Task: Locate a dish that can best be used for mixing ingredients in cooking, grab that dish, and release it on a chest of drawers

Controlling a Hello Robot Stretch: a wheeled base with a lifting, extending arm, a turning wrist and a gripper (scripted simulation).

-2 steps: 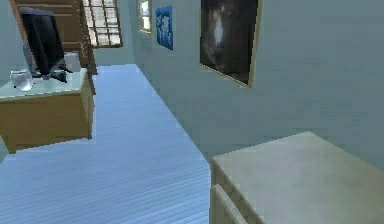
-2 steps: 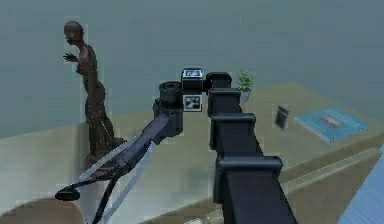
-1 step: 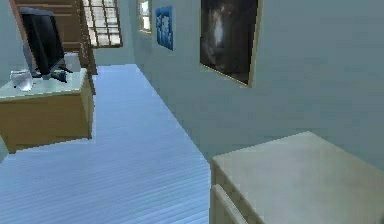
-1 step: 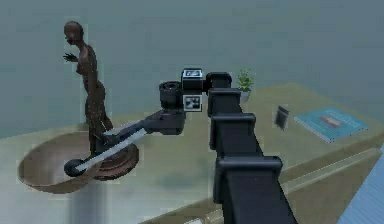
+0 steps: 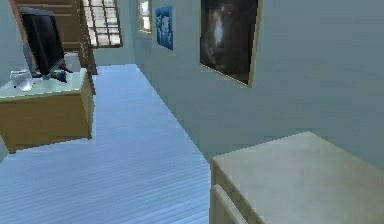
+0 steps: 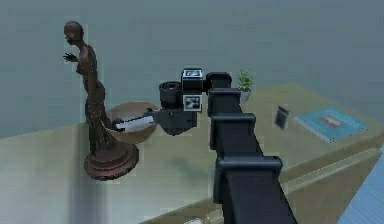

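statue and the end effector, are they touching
Cannot tell. In the arm side view the end effector ends right at the statue, with a brown dish behind; neither contact nor gap shows plainly.

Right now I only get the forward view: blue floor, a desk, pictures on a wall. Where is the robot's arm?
Observer: In the arm side view, the arm reaches out over a pale top.
Operator: Is anything standing on that top?
Observer: A brown statue of a figure stands upright on a round base, just to the picture's left of the gripper.
Operator: Has it got a bowl?
Observer: A brownish round shape shows right behind the fingers, so I cannot tell whether the gripper holds anything.
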